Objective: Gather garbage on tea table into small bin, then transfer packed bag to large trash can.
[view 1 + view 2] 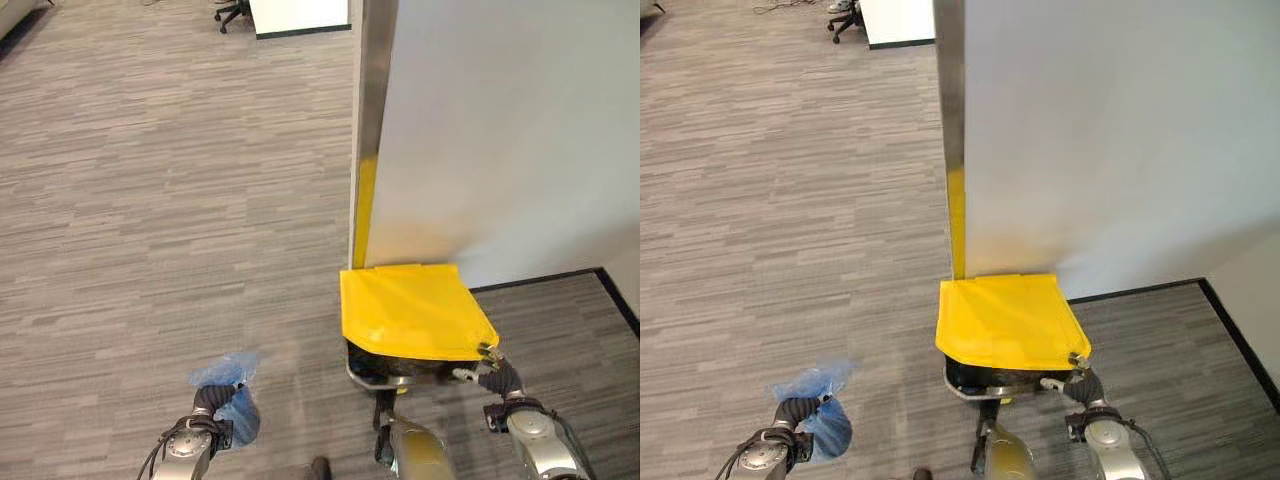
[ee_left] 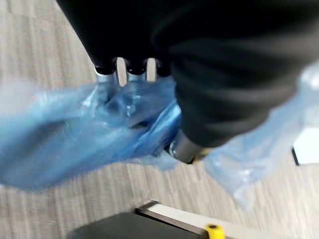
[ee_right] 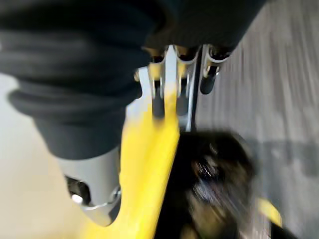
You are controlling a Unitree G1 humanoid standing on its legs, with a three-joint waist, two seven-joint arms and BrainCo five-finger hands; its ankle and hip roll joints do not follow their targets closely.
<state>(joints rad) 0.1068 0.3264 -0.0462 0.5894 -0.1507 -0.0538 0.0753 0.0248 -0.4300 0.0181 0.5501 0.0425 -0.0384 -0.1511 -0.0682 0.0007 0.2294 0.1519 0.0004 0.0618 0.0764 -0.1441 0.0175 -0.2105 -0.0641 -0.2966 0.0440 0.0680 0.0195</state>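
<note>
Bag (image 1: 228, 395), blue plastic, is bunched up in the left hand (image 1: 212, 403), fingers (image 2: 107, 79) curled into the film w/ thumb closing from the other side, so a firm pinch-grip; it hangs low over the grey carpet floor (image 1: 150, 200), well left of the large trash can (image 1: 385, 372). Right hand (image 1: 493, 375) is at the front right corner of the yellow lid (image 1: 412, 308); in the right wrist view its fingers (image 3: 159, 84) lie fairly straight along the lid edge and seem to prop it up rather than wrap it, though the view is smeared so I can't be fully sure. Lid sits tilted, dark opening visible under its front edge, can standing against the white wall panel (image 1: 500, 130). Judgement on progress: gathering and packing look done, since bag is packed and robot is at the big can, no tea table around. Left to do: lid prob needs lifting higher, then swing bag across over the opening, drop it in, release and let lid down. So last stage, transfer itself not yet made.
</note>
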